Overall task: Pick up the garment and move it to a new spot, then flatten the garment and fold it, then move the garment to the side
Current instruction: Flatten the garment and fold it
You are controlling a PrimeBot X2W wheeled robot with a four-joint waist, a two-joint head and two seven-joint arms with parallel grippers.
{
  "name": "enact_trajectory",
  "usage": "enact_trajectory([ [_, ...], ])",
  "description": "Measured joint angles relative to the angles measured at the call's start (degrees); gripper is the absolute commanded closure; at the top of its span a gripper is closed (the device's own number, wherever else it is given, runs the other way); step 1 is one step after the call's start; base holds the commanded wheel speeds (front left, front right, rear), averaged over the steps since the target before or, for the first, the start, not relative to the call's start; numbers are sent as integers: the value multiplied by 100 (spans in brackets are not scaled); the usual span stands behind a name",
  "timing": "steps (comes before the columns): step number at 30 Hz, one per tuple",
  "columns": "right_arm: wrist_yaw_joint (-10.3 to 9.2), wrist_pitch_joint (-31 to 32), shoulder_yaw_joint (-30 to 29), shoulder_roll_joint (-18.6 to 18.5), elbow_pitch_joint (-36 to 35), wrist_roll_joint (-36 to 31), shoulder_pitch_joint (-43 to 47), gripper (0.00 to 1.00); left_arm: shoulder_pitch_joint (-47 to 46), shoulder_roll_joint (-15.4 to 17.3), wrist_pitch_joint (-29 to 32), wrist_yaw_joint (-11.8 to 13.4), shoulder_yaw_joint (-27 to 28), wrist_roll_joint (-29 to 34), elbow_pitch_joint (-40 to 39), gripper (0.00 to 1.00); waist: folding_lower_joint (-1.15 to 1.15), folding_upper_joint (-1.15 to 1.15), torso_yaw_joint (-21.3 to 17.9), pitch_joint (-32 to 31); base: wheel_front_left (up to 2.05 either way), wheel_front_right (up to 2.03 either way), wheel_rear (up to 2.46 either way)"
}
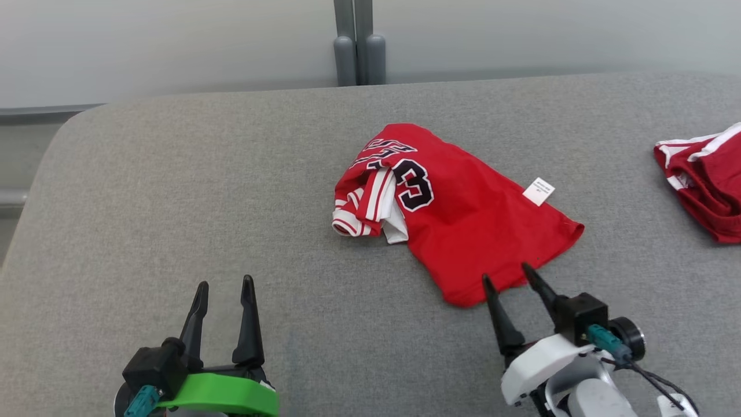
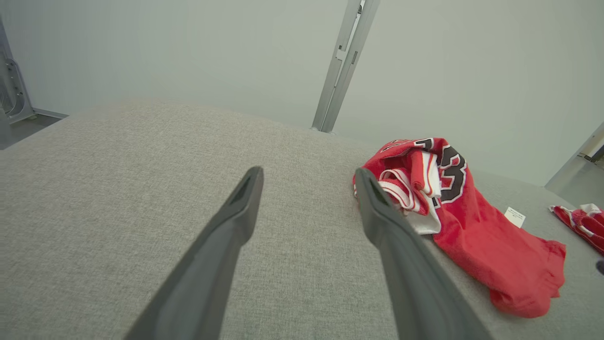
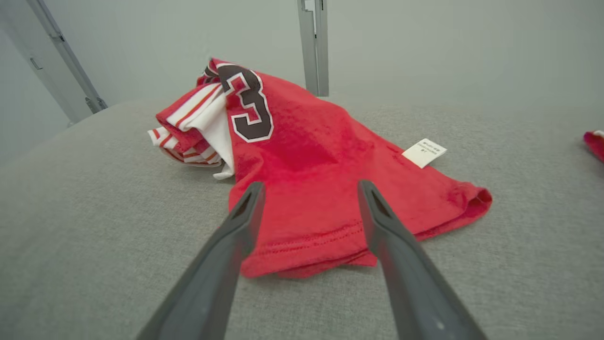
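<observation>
Found the red garment bunched mid-way across the grey table, its lettering partly folded under and its white tag too small to read. Left gripper and right gripper spread wide and empty, right tips at the near hem, contact unclear. Second red cloth cut off at the edge.

Red jersey, black white-edged number, red-white striped trim; white tag; grey tabletop.

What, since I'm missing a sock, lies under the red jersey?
Grey fabric surface shows all around the crumpled jersey, and a white label sticks out at its edge. Anything beneath the cloth is covered.
</observation>
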Motion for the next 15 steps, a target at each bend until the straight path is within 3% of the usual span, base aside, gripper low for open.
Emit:
enact_trajectory([
  [8, 0, 107, 808, -59, 921, -179, -398, 0, -129, 0, -1, 14, -14, -25, -25, 0, 0, 0, 280, 268, 0, 0, 0],
  [14, 0, 77, 667, -174, 1693, -826, -874, 0, -193, 0, 0, 56, -43, -64, -35, 0, 0, 0, 460, 417, 0, 0, 0],
  [15, 0, 52, 595, -165, 1769, -888, -943, 4, -198, 0, 0, 58, -42, -66, -40, 0, 0, 0, 488, 438, 0, 0, 0],
])
